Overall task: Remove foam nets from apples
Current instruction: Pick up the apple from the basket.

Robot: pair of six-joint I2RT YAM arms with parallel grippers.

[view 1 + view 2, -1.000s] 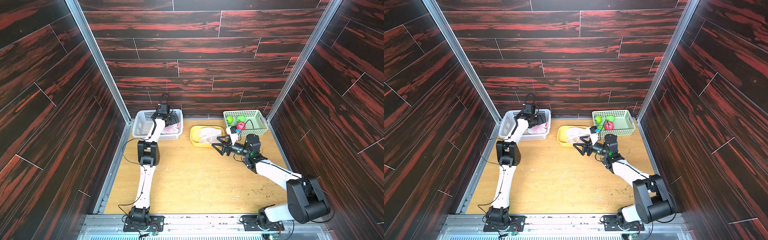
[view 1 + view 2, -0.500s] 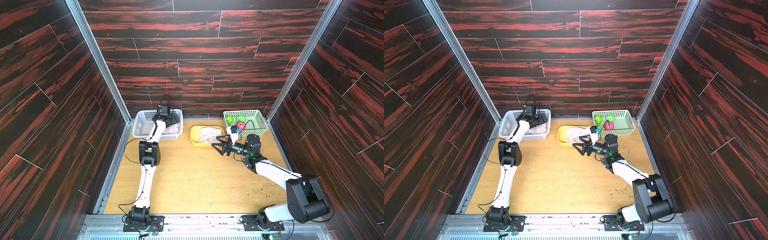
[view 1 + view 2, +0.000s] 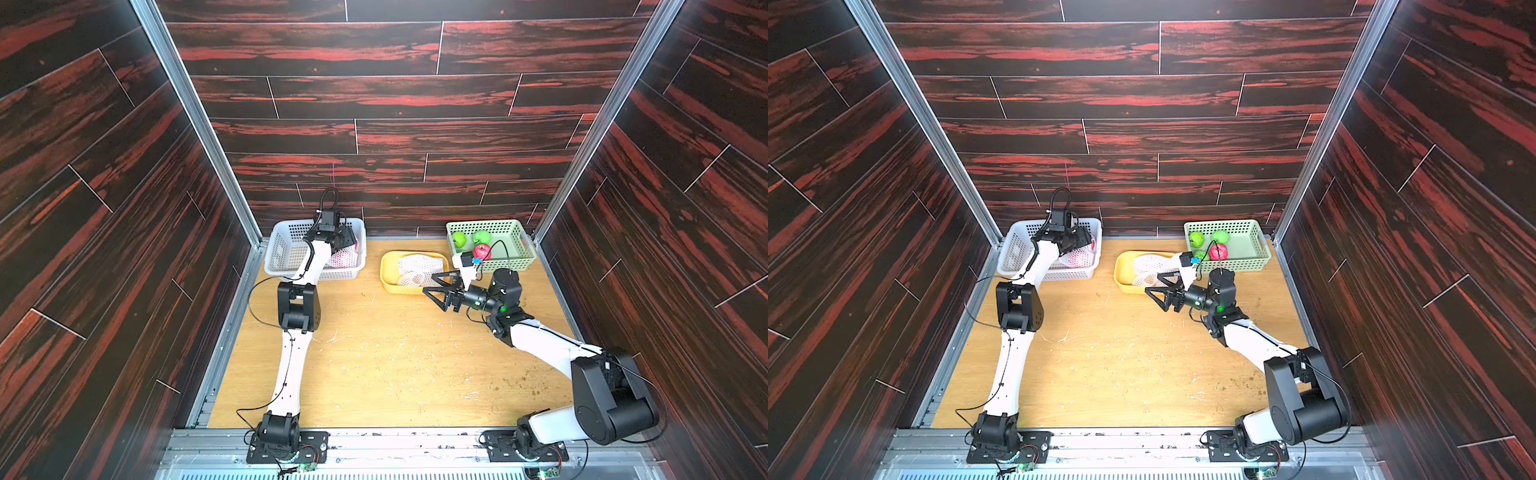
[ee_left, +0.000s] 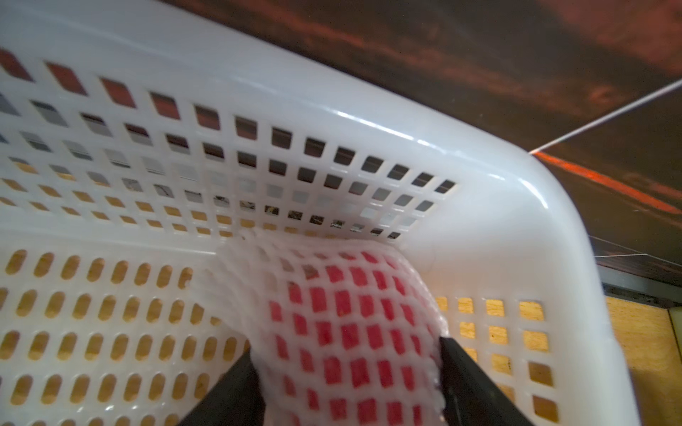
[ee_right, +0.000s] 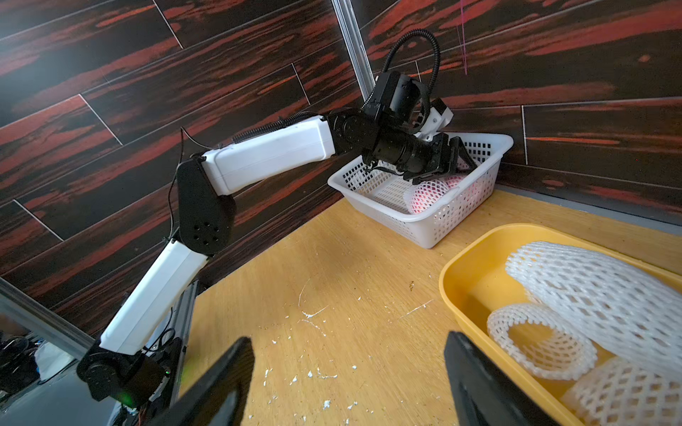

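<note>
**Left on netted apple, right idle by tray**

- Back-left corner of table point(image 3: 374, 365): white basket point(image 3: 286, 249). The left gripper point(image 4: 345, 363) is down inside it. Its fingers point(image 4: 461, 372) pinch the netted apple point(image 4: 332, 295) from both sides, pressed against the mesh. The apple shows red through the net and sits in the basket's corner.
- Middle of back edge: yellow tray point(image 3: 388, 274) with empty nets point(image 3: 417, 266) piled in it.
- Just in front of the tray: the right gripper point(image 3: 428, 283) hangs over bare table with fingers spread wide, holding nothing.
- Back-right corner: green basket point(image 3: 515, 249) with bare apples point(image 3: 1219, 237), several green and one red.
</note>
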